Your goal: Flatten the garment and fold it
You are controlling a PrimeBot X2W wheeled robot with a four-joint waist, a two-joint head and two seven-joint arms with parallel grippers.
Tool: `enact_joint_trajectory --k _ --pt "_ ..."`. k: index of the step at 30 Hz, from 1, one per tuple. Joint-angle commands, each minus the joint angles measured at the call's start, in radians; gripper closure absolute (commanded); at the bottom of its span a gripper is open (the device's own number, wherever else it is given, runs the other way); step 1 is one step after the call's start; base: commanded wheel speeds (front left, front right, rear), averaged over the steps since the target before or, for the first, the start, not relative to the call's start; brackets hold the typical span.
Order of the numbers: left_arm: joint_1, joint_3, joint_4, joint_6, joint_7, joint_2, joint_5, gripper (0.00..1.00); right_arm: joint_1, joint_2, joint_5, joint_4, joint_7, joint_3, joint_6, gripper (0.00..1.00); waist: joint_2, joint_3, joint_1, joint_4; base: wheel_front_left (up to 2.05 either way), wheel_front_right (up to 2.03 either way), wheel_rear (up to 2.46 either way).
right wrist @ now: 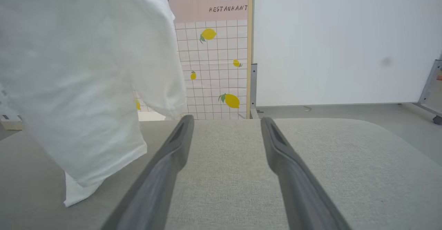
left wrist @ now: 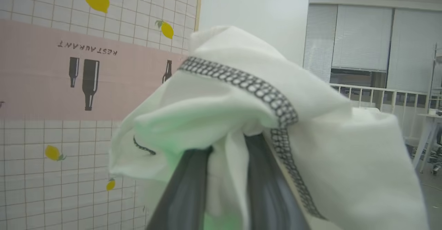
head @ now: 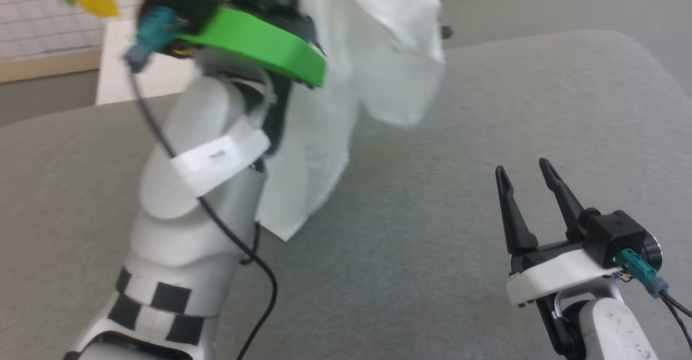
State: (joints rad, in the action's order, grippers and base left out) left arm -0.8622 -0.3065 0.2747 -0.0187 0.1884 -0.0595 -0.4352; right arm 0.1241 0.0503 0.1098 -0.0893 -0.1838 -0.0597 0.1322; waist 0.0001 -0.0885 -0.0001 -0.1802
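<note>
The white T-shirt hangs from high at the top of the head view, its lower corner clear of the grey padded table. My left gripper is raised and shut on a bunched fold of the T-shirt, whose dark zigzag-stitched hem runs over the fingers. Raised over the right of the table, my right gripper stands open with nothing between its fingers. In the right wrist view the hanging T-shirt is to the left of that gripper, apart from it.
The table's rounded far edge lies ahead of the right gripper. Beyond it are a lemon-patterned tiled wall and a white panel. A black cable trails along my left forearm.
</note>
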Motion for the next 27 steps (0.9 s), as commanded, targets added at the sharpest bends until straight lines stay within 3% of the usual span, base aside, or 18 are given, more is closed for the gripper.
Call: enact_joint_trajectory --k 1,8,12,18,19,20,24,27 --pt "0.006 -0.025 0.029 -0.007 -0.014 0.003 -0.025 1.00 -0.013 0.000 0.007 0.003 0.001 -0.002 -0.002 0.00 -0.0001 0.000 0.0001 -0.081 0.00 0.00 0.00" --pt "0.119 -0.180 0.252 0.016 -0.208 0.009 -0.081 1.00 -0.014 0.000 0.018 0.001 -0.005 -0.006 -0.002 0.00 -0.0001 -0.020 0.0001 -0.115 0.00 0.00 0.00" --pt "0.197 -0.258 0.390 0.011 -0.395 0.009 -0.127 1.00 -0.013 0.000 0.015 0.000 -0.002 -0.012 -0.002 0.00 -0.0001 -0.026 0.0001 -0.115 0.00 0.00 0.00" --pt "0.259 -0.318 0.460 -0.009 -0.545 0.009 -0.189 1.00 -0.008 0.000 0.011 -0.003 0.003 -0.021 -0.002 0.00 -0.0001 -0.022 0.0001 -0.092 0.00 0.00 0.00" --pt "0.263 -0.321 0.462 -0.008 -0.547 0.009 -0.193 0.64 -0.008 0.000 0.010 -0.004 0.004 -0.022 -0.002 0.00 -0.0001 -0.020 0.0001 -0.087 0.00 0.00 0.00" --pt "0.266 -0.319 0.458 -0.005 -0.534 0.009 -0.197 0.02 -0.009 0.000 0.010 -0.004 0.006 -0.023 -0.002 0.00 -0.0001 -0.017 0.0001 -0.080 0.00 0.00 0.00" --pt "0.270 -0.286 0.412 -0.008 -0.428 0.004 -0.210 0.00 -0.011 0.000 0.005 -0.001 0.012 -0.028 -0.002 0.00 -0.0001 -0.001 0.0001 -0.060 0.00 0.00 0.00" --pt "0.276 -0.236 0.343 -0.002 -0.282 -0.018 -0.210 0.00 -0.014 0.000 0.001 0.005 0.017 -0.026 -0.002 0.00 -0.0001 0.012 0.0001 -0.044 0.00 0.00 0.00"
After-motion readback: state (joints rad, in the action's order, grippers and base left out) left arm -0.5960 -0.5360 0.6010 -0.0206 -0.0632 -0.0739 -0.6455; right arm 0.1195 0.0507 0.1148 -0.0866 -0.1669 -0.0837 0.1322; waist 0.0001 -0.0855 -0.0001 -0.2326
